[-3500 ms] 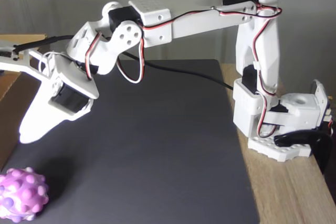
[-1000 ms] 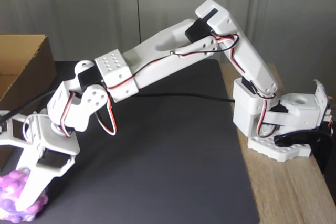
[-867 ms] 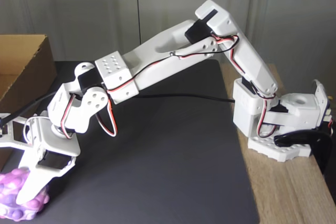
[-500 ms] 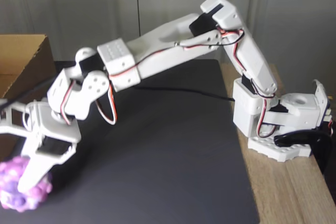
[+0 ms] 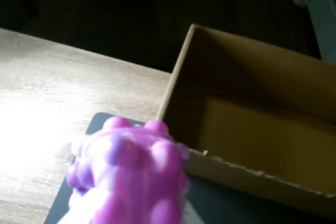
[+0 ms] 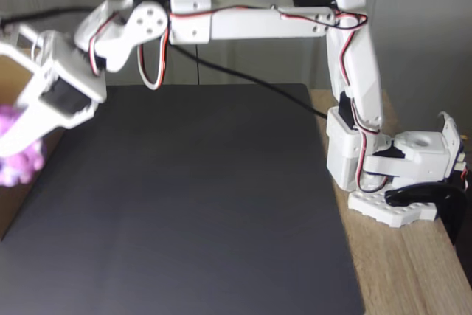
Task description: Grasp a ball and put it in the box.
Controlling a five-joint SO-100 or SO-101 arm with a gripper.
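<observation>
Your hand [image 6: 16, 154] grips the bumpy pink and lilac ball [image 5: 128, 179] in the air, near the box [image 5: 252, 129].

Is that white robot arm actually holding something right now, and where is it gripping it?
Yes: the hand holds the knobbly pink ball lifted off the mat, pinched across its rounded body. The exact contact spots are hidden.

The knobbed ball [image 5: 131, 177] is pink and lilac; the box [image 5: 252, 129] is plain brown cardboard. A black mat [image 6: 184, 204] covers the pale wood-grain surface [image 6: 413, 271], and the arm [image 6: 258, 23] is white with red and black wires.
</observation>
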